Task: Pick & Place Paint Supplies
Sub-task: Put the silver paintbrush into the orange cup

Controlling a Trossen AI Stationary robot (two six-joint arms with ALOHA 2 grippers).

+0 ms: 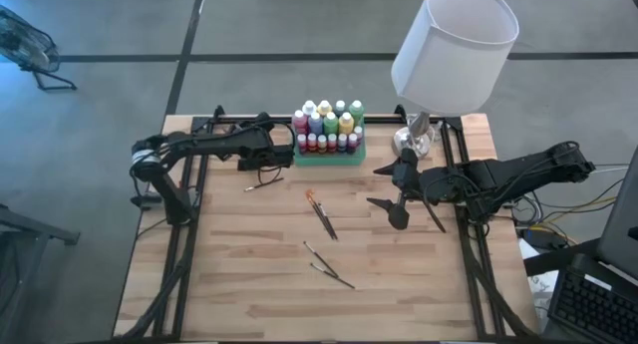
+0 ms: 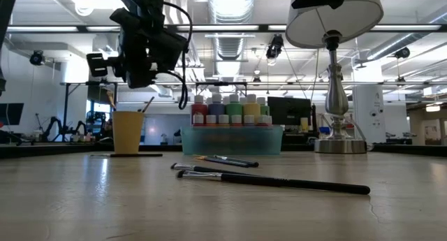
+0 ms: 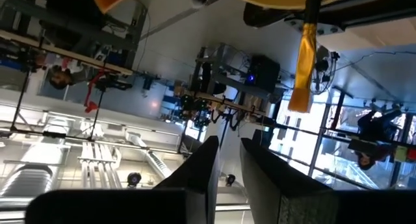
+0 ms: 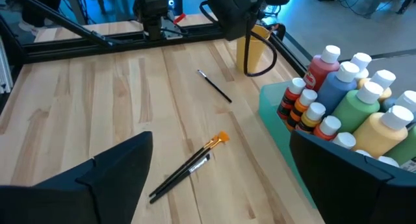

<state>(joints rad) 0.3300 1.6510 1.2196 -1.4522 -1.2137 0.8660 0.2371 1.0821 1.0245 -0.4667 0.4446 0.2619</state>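
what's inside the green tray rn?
The green tray holds the paint bottles, packed upright: big ones behind, a row of small ones along its front. No brush shows in it. Its floor is covered.

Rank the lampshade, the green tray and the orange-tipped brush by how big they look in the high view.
1. Lampshade, largest by far, though it sits nearer the overhead camera, which inflates it.
2. Green tray, its rim showing around the bottles.
3. Orange-tipped brush, a thin line on the table.
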